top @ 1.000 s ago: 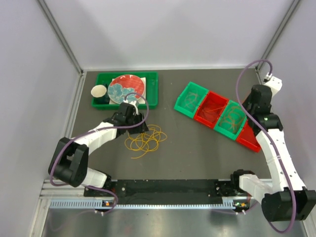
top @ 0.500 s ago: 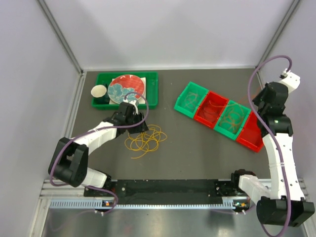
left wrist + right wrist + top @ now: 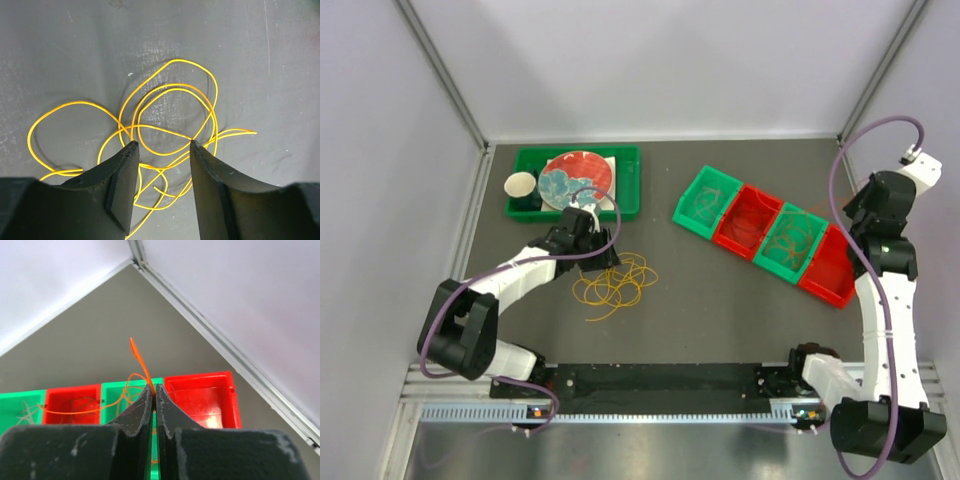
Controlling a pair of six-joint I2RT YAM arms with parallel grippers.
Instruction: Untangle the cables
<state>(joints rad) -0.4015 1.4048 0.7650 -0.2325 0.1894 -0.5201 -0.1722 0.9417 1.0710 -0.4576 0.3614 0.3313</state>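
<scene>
Right pincer point(image 3: 153, 388): pressed together on one orange cable point(image 3: 140, 360). It sticks up past the tips and trails down-left into the row of bins point(image 3: 200, 376) just below.

Left pincer point(image 3: 162, 146): half spread, gripping nothing. The yellow cables point(image 3: 615, 282) lie under and ahead of its tips.

Judgement: several loops are binned; the yellow tangle is left.

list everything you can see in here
table: one, dark grey
yellow cables: one loose tangle, yellow, on the table left of centre
bins: four, green and red alternating, diagonal row on the right
orange cable: one, orange, held up over the bins
tray: one, green, far left
plate: one, red, in the tray
cup: one, cream, in the tray
left fingers: two, black, apart over the yellow cables
right fingers: two, black, shut on the orange cable
</scene>
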